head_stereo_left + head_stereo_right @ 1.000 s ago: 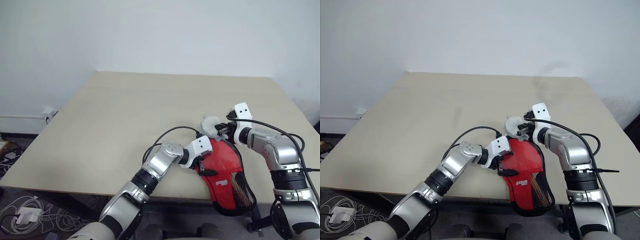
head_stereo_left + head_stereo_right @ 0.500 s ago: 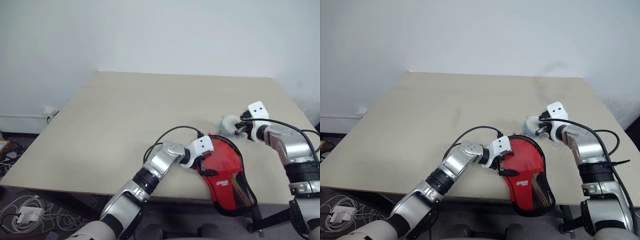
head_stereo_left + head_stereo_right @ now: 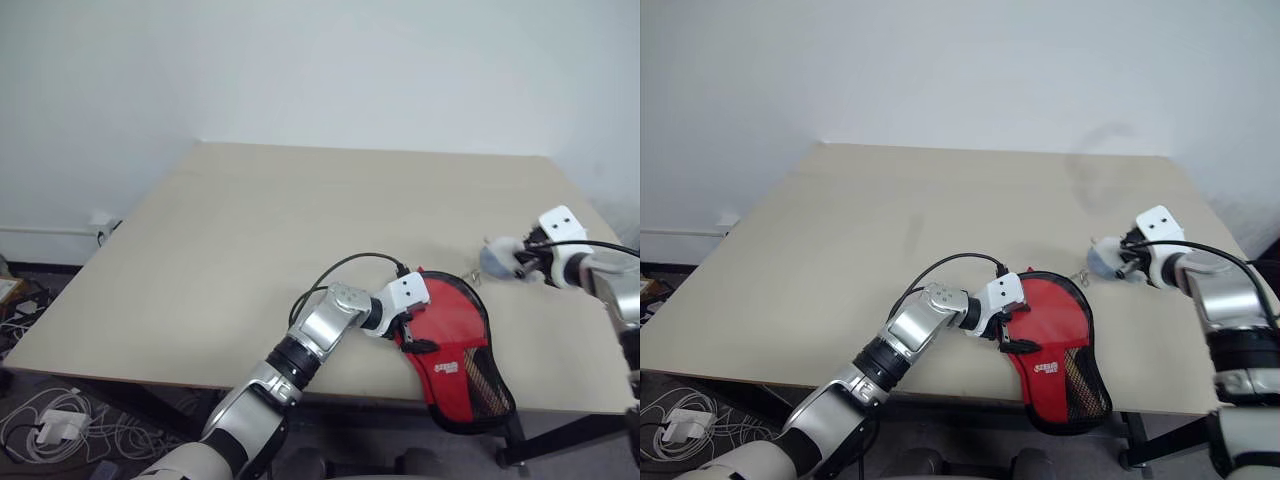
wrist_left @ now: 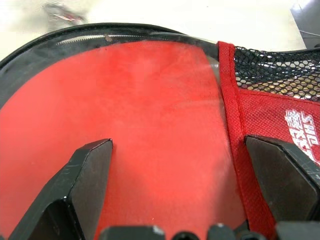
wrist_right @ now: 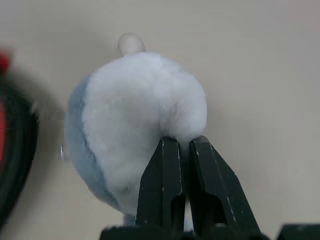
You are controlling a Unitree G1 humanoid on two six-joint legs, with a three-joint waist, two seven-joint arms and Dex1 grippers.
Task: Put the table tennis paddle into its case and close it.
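From the head views, I have the left gripper [image 3: 411, 322] pinning the case [image 3: 455, 345] at the table [image 3: 250, 230] edge. Its wrist view shows jaws spread wide across red paddle [image 4: 150, 125] behind the window. The right gripper [image 5: 182, 150] is pinched shut on a fluffy charm [image 5: 135, 120], probably the zip pull.

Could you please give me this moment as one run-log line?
case: being zipped, table edge | left pincer: open on case | right pincer: shut on fluffy charm
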